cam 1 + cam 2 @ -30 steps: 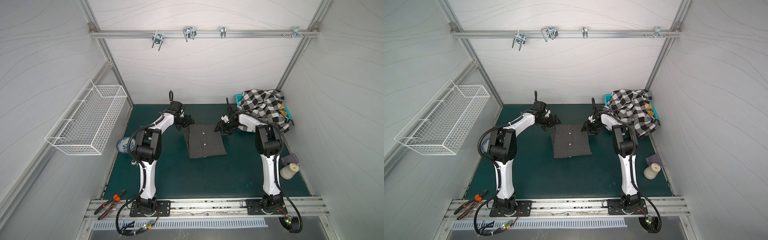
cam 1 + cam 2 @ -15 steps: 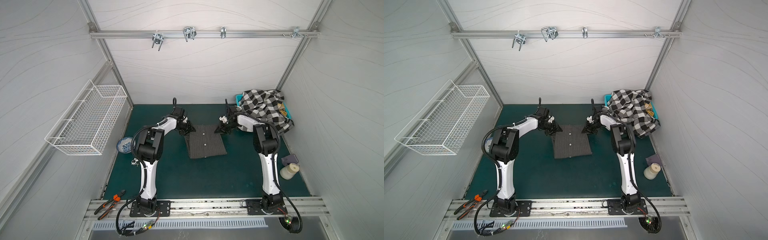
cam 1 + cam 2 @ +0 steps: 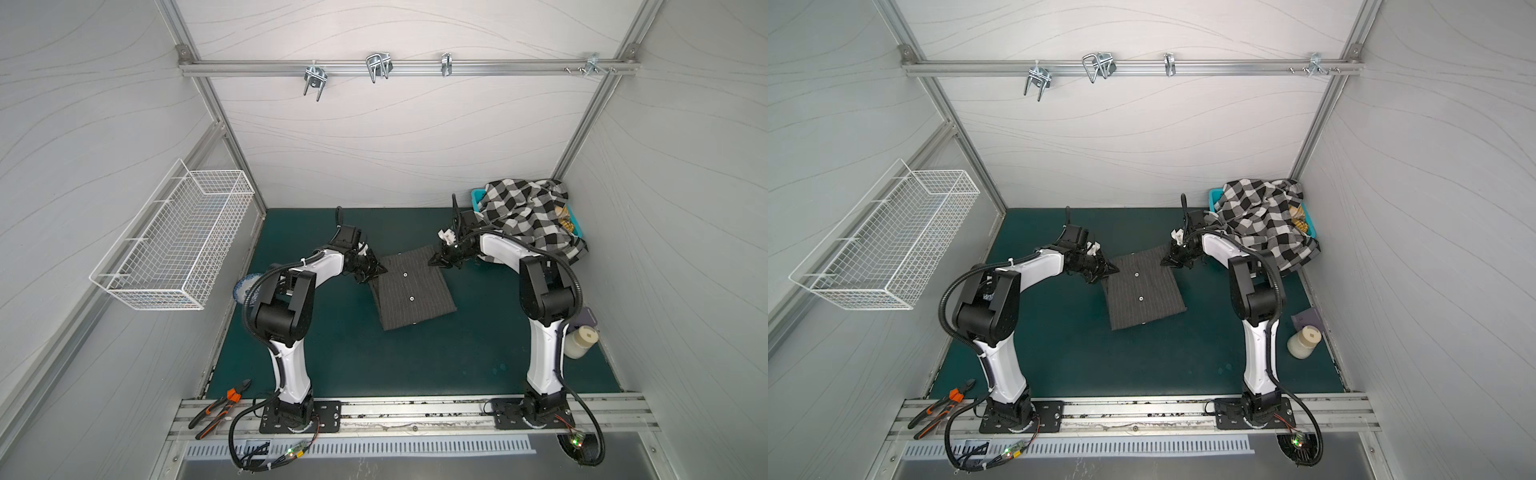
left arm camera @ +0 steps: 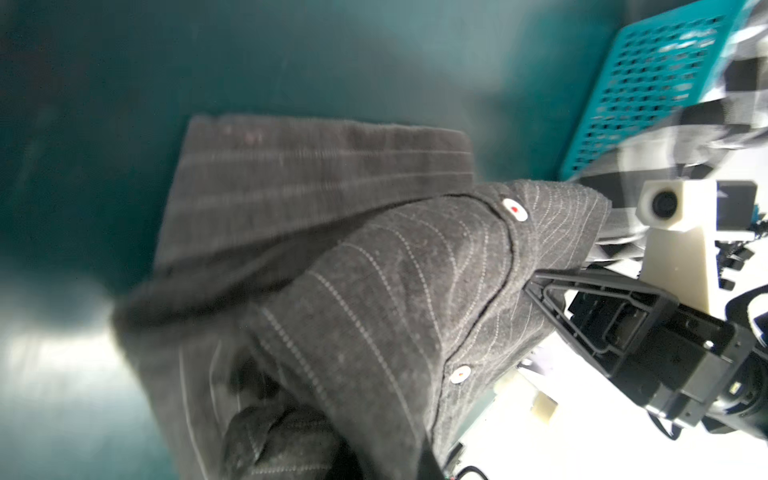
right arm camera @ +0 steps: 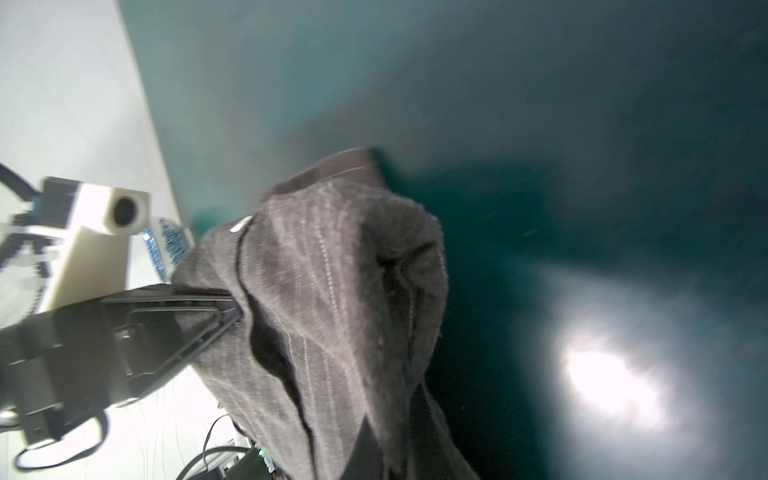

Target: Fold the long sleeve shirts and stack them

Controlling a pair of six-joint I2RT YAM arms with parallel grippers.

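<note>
The charcoal pinstriped shirt (image 3: 411,293) lies folded into a rough rectangle in the middle of the dark green surface (image 3: 374,365). The left end effector (image 3: 377,269) sits at that shirt's far left corner with its jaws drawn together on the cloth. The right wrist view shows its black fingers (image 5: 199,297) pinched onto the shirt's edge. The right end effector (image 3: 433,261) sits at the shirt's far right corner, jaws likewise closed narrow. In the left wrist view its fingertips (image 4: 538,284) meet the hem of the striped cloth. In both wrist views the shirt's upper layer bulges up between the two grips, while a lower layer lies flat on the surface under it. Two white buttons (image 3: 404,274) show down the shirt's middle in both top views.

Beyond the shirt's right side, toward the back corner, the black-and-white checked shirt (image 3: 528,214) is heaped loosely over a teal basket (image 3: 478,194). It spills down the basket's near side, apart from the pinstriped shirt. To the shirt's near right, by the wall, stands a cream jar (image 3: 581,341). Well to the shirt's left a white wire basket (image 3: 178,245) hangs on the wall, and to its near left a pair of pliers (image 3: 220,405) lies on the metal rail
</note>
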